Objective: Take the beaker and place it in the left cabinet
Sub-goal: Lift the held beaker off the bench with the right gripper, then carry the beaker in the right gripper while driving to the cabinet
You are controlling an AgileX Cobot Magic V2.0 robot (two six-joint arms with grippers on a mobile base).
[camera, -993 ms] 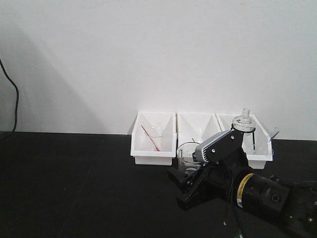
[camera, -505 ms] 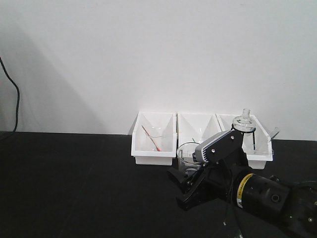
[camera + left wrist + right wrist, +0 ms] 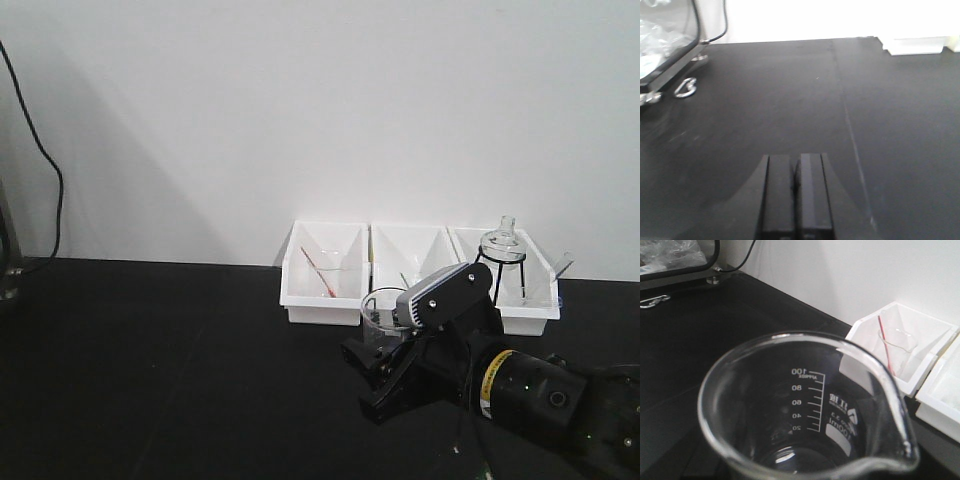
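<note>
The clear glass beaker (image 3: 805, 430), with white graduation marks up to 100, fills the right wrist view. It hides the right gripper's fingers there. In the front view my right gripper (image 3: 374, 352) is shut on the beaker (image 3: 380, 312) and holds it in front of the white bins. My left gripper (image 3: 796, 167) is shut and empty, low over the black tabletop (image 3: 765, 110). The left cabinet is not clearly in view. Only a grey upright edge (image 3: 7, 250) shows at the far left of the front view.
Three white bins (image 3: 322, 300) stand against the back wall. The left one holds a beaker with a red rod (image 3: 896, 347), the right one a round flask on a black tripod (image 3: 503, 245). A dark-framed unit (image 3: 675, 55) and a metal ring (image 3: 685, 88) lie far left.
The whole front view has swung left: the bins now sit further right in frame, and more of the cable and a grey edge have come in at the left. The right gripper still holds the beaker.
</note>
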